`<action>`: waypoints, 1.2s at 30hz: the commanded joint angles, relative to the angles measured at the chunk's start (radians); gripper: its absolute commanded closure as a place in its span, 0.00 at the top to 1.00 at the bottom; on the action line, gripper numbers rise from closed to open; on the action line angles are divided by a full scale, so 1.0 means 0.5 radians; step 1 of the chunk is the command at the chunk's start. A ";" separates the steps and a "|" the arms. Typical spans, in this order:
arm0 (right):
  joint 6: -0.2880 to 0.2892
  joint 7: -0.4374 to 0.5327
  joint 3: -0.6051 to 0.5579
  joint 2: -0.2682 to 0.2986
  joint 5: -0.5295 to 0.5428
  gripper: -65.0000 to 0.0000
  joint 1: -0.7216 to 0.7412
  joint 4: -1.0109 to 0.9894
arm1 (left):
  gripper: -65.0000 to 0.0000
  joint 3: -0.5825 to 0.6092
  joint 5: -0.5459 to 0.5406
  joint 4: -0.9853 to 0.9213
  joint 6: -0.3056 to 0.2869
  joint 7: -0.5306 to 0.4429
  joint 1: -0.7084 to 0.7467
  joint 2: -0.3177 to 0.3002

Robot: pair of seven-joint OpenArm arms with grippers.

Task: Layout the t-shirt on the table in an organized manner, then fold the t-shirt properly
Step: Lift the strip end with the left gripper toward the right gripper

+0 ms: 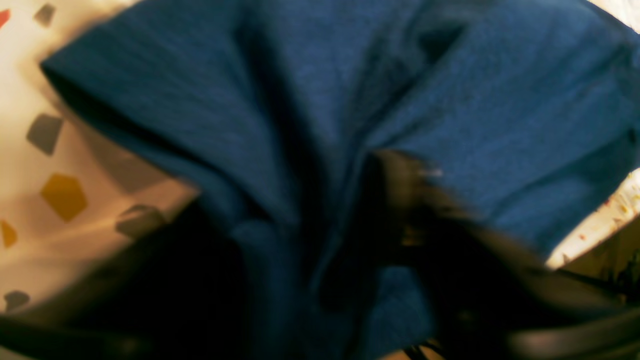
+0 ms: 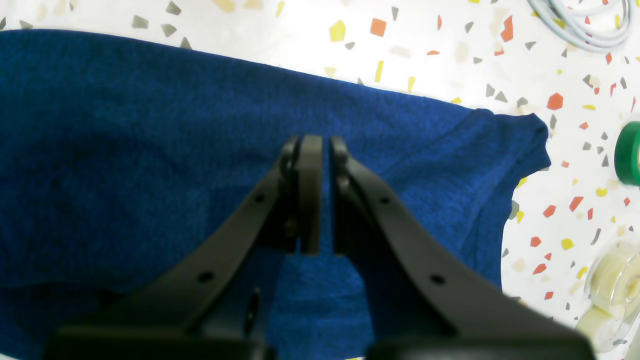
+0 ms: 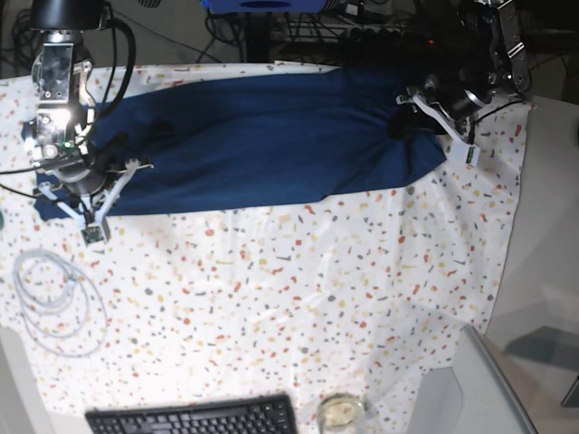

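The t-shirt (image 3: 262,145) lay stretched in a long navy band across the far part of the table (image 3: 298,280), reaching nearly from one side to the other, its near edge a fairly straight line over the speckled cloth. And there it was up close in the right wrist view: the knit (image 2: 125,165) filled most of the frame, one corner of the garment ending in a rounded tip against the flecked surface.

The right gripper (image 2: 320,150) sat at that end, on the base view's left, its two black fingers (image 2: 310,190) drawn narrow with only a thin slit between them and a strip of blue fabric showing through that slit, the jaws shut on nothing above the shirt. Over on the other end, the left gripper (image 3: 398,127) was down in the cloth (the wrist picture was badly blurred), where the fabric (image 1: 325,100) bunched into deep folds converging toward the dark fingers; whether those jaws had clamped the fabric or merely stood around it, I could not tell.

Around the work: a coil of grey cable (image 3: 54,289) lay on the near left of the table, a black keyboard (image 3: 194,418) at the near edge, a green roll (image 2: 630,152) and a clear tape roll (image 2: 610,295) beside the shirt's corner.
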 commanded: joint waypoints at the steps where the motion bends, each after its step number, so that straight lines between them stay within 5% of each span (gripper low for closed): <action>1: -0.004 0.034 0.007 0.011 0.000 0.04 0.023 0.041 | 0.20 0.024 0.096 -0.033 -0.006 0.166 0.015 0.024; 3: -0.004 0.034 0.007 0.011 0.000 0.04 0.023 0.041 | 0.01 0.024 0.096 -0.036 -0.006 0.166 -0.028 0.024; 4: -0.004 0.034 0.007 0.011 0.000 0.04 0.023 0.041 | 0.00 0.024 0.099 -0.039 -0.006 0.166 -0.049 0.021; 18: -0.016 0.019 0.022 0.008 0.000 0.04 -0.007 0.026 | 0.00 0.024 0.111 0.332 -0.006 0.173 -0.212 -0.062; 25: -0.019 0.031 0.130 0.008 -0.003 0.04 0.008 -0.186 | 0.00 0.024 0.111 0.596 -0.006 0.360 -0.123 -0.022; 30: -0.019 0.034 0.167 0.017 -0.003 0.04 0.039 -0.278 | 0.00 0.048 0.096 0.857 0.226 0.363 -0.010 0.018; 36: -0.139 0.019 0.170 0.011 0.007 0.04 0.020 -0.192 | 0.00 0.220 0.111 1.099 0.241 0.366 0.079 0.092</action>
